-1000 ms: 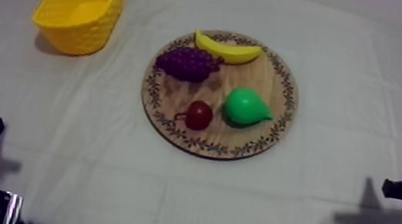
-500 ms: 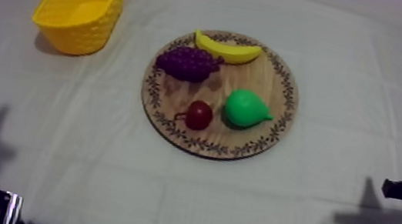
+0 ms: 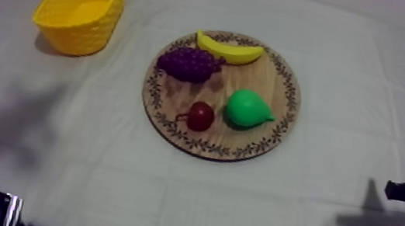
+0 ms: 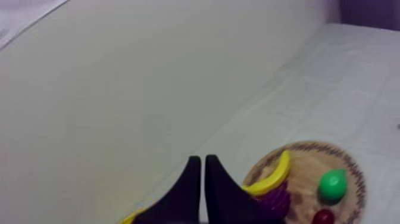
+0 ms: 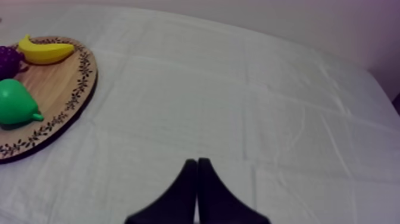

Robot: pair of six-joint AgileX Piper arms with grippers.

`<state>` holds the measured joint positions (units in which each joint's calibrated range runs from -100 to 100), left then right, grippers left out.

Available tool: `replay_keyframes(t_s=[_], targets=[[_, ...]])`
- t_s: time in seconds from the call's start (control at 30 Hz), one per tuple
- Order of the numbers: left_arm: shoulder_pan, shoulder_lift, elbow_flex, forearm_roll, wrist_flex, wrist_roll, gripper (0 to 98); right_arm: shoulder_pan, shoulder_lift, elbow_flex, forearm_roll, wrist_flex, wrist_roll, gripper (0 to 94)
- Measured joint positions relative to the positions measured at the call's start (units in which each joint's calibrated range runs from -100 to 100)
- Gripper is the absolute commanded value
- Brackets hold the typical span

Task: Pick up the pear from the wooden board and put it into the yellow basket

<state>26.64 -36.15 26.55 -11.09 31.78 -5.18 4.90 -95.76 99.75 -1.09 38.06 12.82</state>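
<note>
As the left pincer, narrow and empty, swings up near the yellow basket, the pear waits untouched on the wooden board.

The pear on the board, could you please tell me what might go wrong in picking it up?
The pear lies close to the small red fruit, so a descending tool may nudge that across the wooden board. Its smooth rounded body might slip from a grip. The left tool is shut and would have to open first.
</note>
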Motion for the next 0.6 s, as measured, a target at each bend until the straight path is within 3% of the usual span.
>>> replay_keyframes(t_s=[0.17, 0.33, 0.6], targets=[[6.0, 9.3, -5.5, -0.10, -2.4, 1.1, 0.3, 0.0, 0.0, 0.0, 0.0, 0.0, 0.0, 0.3], [10.5, 16.7, -2.2, -0.17, -4.8, 3.2, 0.3, 0.0, 0.0, 0.0, 0.0, 0.0, 0.0, 0.3], [13.9, 22.3, 9.9, -2.83, -11.8, 8.6, 0.5, 0.0, 0.0, 0.0, 0.0, 0.0, 0.0, 0.3]])
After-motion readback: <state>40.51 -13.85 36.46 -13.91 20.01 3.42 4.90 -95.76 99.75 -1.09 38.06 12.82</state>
